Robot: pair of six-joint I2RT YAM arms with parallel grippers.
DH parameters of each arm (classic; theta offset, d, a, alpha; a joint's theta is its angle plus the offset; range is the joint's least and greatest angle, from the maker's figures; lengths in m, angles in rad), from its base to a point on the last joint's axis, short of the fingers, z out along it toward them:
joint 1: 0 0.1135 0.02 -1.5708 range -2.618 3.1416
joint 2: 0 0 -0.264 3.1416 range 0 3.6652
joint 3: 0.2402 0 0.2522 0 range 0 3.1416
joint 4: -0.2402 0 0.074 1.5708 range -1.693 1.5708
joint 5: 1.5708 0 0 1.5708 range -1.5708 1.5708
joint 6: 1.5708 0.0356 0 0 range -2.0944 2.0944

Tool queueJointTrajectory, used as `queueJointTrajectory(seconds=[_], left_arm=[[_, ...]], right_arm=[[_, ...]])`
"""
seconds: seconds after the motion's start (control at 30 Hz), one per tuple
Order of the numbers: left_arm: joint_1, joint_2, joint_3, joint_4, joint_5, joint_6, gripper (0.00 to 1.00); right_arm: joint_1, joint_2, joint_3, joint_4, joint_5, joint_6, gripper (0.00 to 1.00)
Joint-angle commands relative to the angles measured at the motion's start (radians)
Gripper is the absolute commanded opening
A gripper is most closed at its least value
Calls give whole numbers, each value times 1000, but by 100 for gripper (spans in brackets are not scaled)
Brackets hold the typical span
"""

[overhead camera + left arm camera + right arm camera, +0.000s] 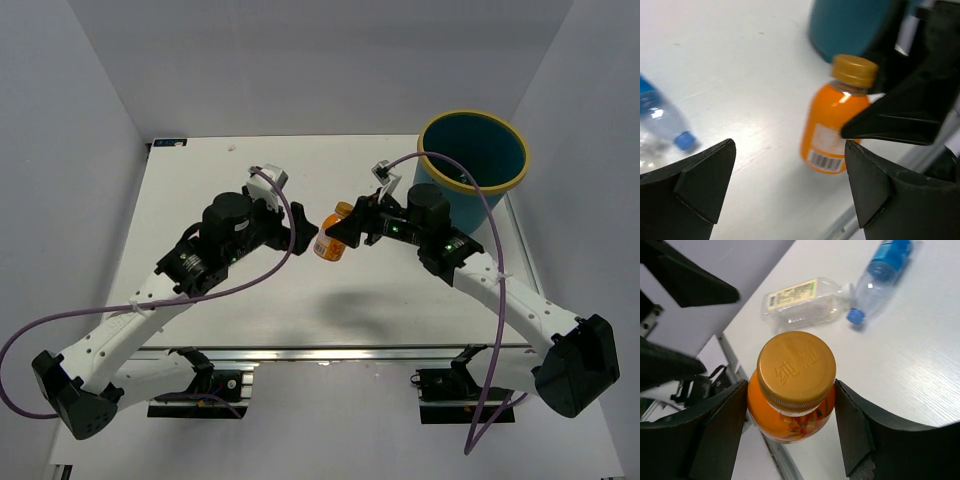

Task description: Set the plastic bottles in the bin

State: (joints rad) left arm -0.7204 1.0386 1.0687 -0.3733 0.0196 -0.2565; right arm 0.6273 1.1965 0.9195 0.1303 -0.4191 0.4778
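An orange-filled plastic bottle (pixel 333 244) with a gold cap (pixel 796 369) hangs above the table between the two arms. My right gripper (pixel 789 407) is shut on its body (pixel 830 131), one finger on each side. My left gripper (pixel 790 172) is open just beside it, and its fingers (pixel 705 177) touch nothing. A clear bottle with a pale label (pixel 801 302) and a clear bottle with a blue cap (pixel 879 276) lie on the table beyond. The teal bin (pixel 472 150) with a yellow rim stands at the far right corner.
The blue-capped bottle (pixel 662 125) lies on the table left of my left gripper's fingers. The bin's wall (pixel 850 25) rises behind the orange bottle. Purple cables (pixel 260 275) loop over both arms. The table's front rail (pixel 340 352) runs below.
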Motion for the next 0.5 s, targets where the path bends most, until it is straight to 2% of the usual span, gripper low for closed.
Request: queueJointTrajectory(seconds=[0.0,0.13,0.17,0.23,0.27,0.37,0.4,0.47], left_arm=[[-4,9,60,-61,-243,-16,98],[-2,35,92,-64,-380,-52,98],[-1,38,94,-67,-439,-58,98],[13,47,100,-73,-481,-75,98],[24,49,100,-76,-483,-79,98],[96,60,105,-84,-422,-99,98],[149,66,105,-88,-400,-119,98],[206,95,112,-114,-354,-142,98]], right_arm=[[-34,-63,33,-31,92,-50,0],[-141,-95,64,-98,134,-80,0],[-170,-104,94,-107,149,-88,0],[-256,-109,143,-127,201,-135,0],[-285,-103,222,-183,235,-154,0],[-357,-66,390,-266,466,-257,0],[-365,-52,427,-280,597,-281,0],[-385,-6,487,-308,711,-364,0]])
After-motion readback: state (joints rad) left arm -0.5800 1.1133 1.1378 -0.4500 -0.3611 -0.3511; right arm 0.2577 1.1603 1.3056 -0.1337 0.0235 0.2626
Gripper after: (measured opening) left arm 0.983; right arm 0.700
